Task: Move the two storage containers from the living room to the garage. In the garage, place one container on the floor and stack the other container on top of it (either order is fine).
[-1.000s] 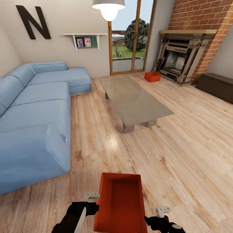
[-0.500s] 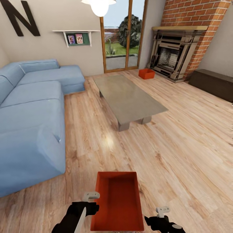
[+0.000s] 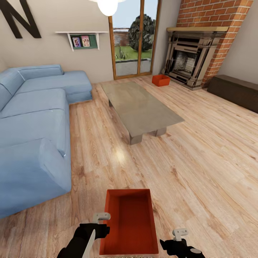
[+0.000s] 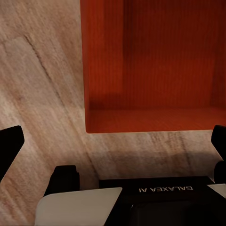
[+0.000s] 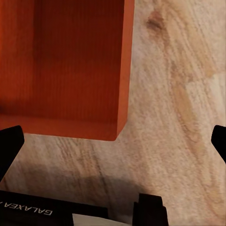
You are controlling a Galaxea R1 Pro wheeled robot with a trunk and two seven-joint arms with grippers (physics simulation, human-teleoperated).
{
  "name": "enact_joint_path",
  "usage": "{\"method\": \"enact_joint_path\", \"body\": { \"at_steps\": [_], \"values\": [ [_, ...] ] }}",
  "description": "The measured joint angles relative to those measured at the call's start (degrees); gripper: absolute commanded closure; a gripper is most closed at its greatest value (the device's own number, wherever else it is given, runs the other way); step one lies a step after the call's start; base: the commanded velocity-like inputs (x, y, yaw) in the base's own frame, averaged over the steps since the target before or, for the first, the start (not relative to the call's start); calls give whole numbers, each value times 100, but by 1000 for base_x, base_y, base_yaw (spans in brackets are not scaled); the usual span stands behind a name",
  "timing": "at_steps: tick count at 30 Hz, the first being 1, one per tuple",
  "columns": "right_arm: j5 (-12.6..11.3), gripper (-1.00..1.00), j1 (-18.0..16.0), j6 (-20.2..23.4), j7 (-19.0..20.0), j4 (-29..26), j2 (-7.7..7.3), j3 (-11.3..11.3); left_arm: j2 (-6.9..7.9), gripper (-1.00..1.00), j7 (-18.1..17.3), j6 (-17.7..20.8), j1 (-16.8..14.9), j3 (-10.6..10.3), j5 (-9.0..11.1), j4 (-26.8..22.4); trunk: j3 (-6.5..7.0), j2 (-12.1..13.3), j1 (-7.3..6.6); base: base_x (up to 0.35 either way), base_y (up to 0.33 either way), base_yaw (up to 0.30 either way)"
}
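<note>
With both claws, left (image 3: pixel 101 216) and right (image 3: pixel 180 233), spread open and empty beside the near storage container (image 3: pixel 129 222), I risk shoving it instead of gripping.

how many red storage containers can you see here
2. One storage container sits on the wood floor just ahead, between the two arms; the other container lies far off by the fireplace.

Storage containers (image 3: pixel 129 222) on plank floor (image 3: pixel 200 161)

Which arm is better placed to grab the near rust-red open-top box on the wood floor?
Roughly equal: rust-red open-top box lies between left gripper and right gripper; left sits slightly closer to its wall.
</note>
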Motion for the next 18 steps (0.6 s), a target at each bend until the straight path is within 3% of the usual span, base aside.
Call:
{"method": "enact_joint_path", "body": {
  "at_steps": [18],
  "values": [
    [1, -100, 0, 0, 5, 0, 0, 4, 0, -100, 0, 0, -1, 1, 0, -8, -163, 0, 0, 0, 0, 0]
  ]
}}
